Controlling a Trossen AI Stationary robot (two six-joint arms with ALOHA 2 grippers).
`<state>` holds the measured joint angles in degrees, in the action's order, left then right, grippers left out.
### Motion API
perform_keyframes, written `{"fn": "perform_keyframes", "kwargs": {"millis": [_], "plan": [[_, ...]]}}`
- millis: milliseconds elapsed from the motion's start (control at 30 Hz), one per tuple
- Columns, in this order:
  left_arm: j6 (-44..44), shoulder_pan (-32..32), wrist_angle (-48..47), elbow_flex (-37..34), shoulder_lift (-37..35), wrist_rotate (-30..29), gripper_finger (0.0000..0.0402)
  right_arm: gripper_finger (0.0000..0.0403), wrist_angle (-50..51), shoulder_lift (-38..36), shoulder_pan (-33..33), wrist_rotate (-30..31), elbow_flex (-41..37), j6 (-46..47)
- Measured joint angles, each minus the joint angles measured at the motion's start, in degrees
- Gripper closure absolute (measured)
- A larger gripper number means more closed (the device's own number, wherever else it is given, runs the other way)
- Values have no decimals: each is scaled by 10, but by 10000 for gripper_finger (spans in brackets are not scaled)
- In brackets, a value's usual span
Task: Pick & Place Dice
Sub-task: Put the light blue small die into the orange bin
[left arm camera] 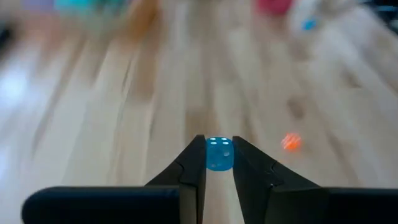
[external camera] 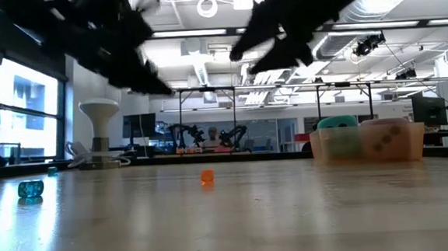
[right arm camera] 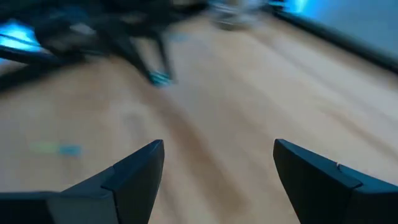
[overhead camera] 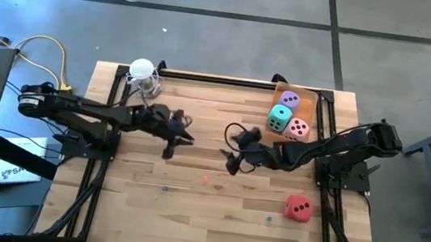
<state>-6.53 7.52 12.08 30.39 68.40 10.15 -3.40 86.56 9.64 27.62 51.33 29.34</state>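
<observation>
Four big dice show from overhead: the purple die [overhead camera: 289,99], mint green die [overhead camera: 280,115] and pink die [overhead camera: 298,129] sit packed together in an orange tray [overhead camera: 278,85] at the far right of the wooden table [overhead camera: 188,216], and the red die [overhead camera: 298,207] lies alone on the boards near the right front. A couple of tiny beads dot the wood, including an orange one [overhead camera: 205,180], and a white round-topped object [overhead camera: 141,70] stands at the far left corner. The left gripper [overhead camera: 187,138] and right gripper [overhead camera: 229,160] both hang over mid-table, near each other. Down at table height, a small blue die [external camera: 30,188] and the orange bead [external camera: 207,176] rest on the wood, the tray sits off to the right, and behind is a big lab room with ceiling lights and more arms; no readable writing anywhere. The left wrist camera shows its fingers pinched narrow onto a tiny blue die [left arm camera: 219,153] with white pips, so that's a mini one, not a big cube. The right wrist camera shows its fingers [right arm camera: 130,171] spread wide with nothing between them.
</observation>
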Motion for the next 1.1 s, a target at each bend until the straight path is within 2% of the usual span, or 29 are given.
{"fn": "perform_keyframes", "kwargs": {"millis": [100,233,367,433,600,733,833,1100], "plan": [[-75,-48,66,0,0,-20,348,109,-63,0,-7,-80,0,-11],[-130,-101,128,0,0,-97,348,109,-109,0,-18,-139,0,-9],[-165,-136,177,0,0,-172,348,109,-156,11,-22,-143,0,-11],[-180,-147,202,0,0,-189,348,109,-180,21,-22,-142,1,-11],[-198,-161,230,0,0,-193,348,109,-241,45,-22,-148,2,-25],[-198,-161,235,0,0,-193,348,109,-302,56,-30,-218,2,-25],[-198,-160,248,0,0,-192,348,109,-322,59,-32,-244,0,-13],[-200,-157,292,0,2,-162,348,109,-343,58,-52,-251,0,24]]}}
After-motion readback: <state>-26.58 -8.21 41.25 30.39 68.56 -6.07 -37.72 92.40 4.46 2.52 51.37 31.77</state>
